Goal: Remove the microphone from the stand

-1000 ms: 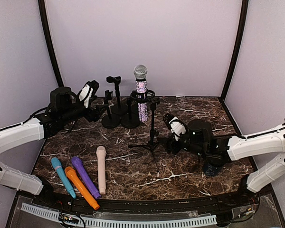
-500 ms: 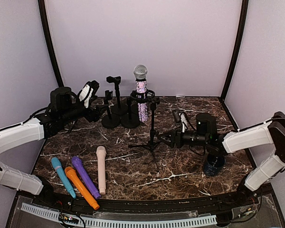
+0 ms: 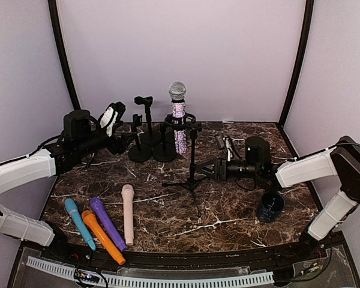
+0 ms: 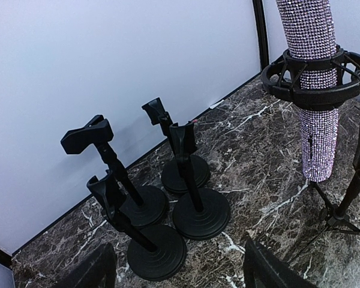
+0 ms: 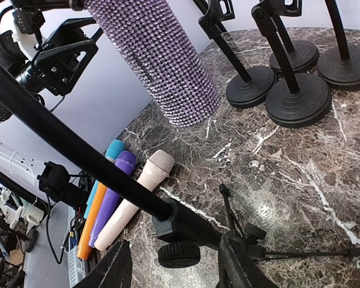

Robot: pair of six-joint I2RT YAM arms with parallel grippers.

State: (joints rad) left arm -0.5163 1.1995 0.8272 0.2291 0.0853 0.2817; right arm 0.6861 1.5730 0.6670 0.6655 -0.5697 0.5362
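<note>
Marble surface [image 3: 168, 216]: dark brown stone with white veins; it carries everything below.
Microphone [image 3: 179, 110]: glittery lilac body with a silver mesh head, standing upright, head up, at the back middle of the surface. It sits in the stand, its lower end hanging free below the ring.
Ring mount [image 4: 306, 90]: black hoop clasped around the microphone's body partway up.
Tripod stand [image 3: 194, 153]: thin black pole on spread legs, just in front of the microphone and carrying the ring mount.
Right pincer [image 5: 175, 270]: reaches in from the right, low on the tripod stand; jaws apart with the pole's collar between them. Whether either finger touches it, I cannot tell.
Left pincer [image 4: 179, 273]: released, nothing between its jaws; it hovers at the back left, facing the desk stands and well apart from the microphone.
Desk stands [image 4: 168, 204]: four black round-based clips grouped left of the microphone.
Loose microphones [image 3: 105, 225]: blue, orange, purple and cream, lying side by side at the front left.
</note>
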